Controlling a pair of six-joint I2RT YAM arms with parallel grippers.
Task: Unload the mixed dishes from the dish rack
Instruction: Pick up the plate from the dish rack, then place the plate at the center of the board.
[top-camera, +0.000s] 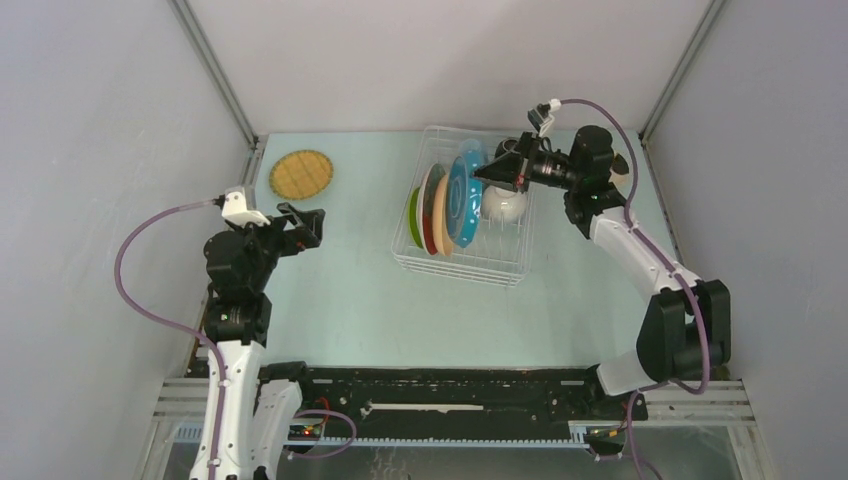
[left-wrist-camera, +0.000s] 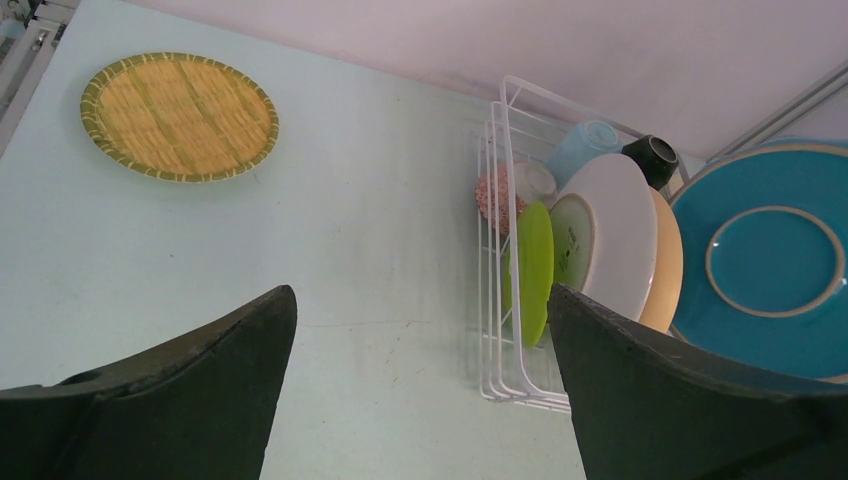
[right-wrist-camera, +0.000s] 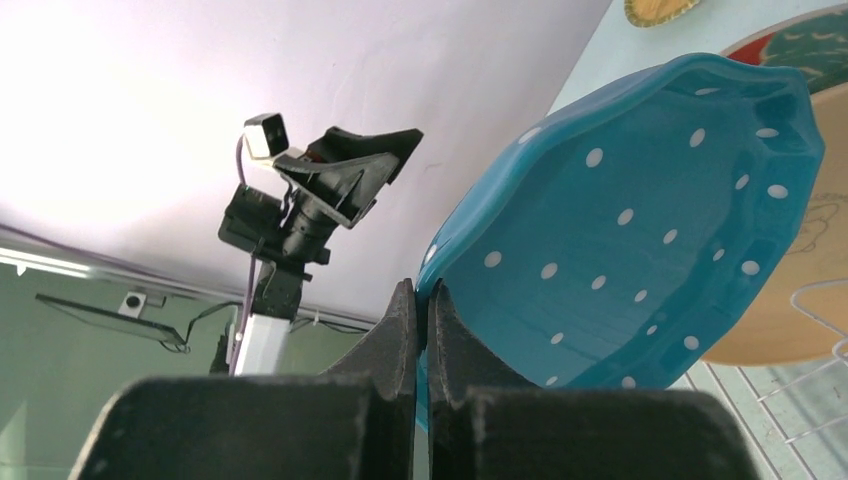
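Observation:
The white wire dish rack (top-camera: 505, 275) stands right of centre and holds upright plates: lime green (top-camera: 413, 218), red floral (top-camera: 427, 205), orange (top-camera: 441, 215) and blue dotted (top-camera: 462, 197), plus a white bowl (top-camera: 504, 205). My right gripper (top-camera: 484, 171) is shut on the rim of the blue dotted plate (right-wrist-camera: 640, 230), over the rack. The left wrist view shows the rack (left-wrist-camera: 492, 300), a light-blue cup (left-wrist-camera: 582, 148), a black mug (left-wrist-camera: 652, 158) and a speckled bowl (left-wrist-camera: 492, 195). My left gripper (top-camera: 312, 224) is open and empty at the left. The yellow woven plate (top-camera: 300, 174) lies flat on the table.
The enclosure's grey walls and metal posts (top-camera: 215, 75) close in both sides. The black rail (top-camera: 450, 385) with the arm bases runs along the near edge. My left arm also shows in the right wrist view (right-wrist-camera: 300, 210).

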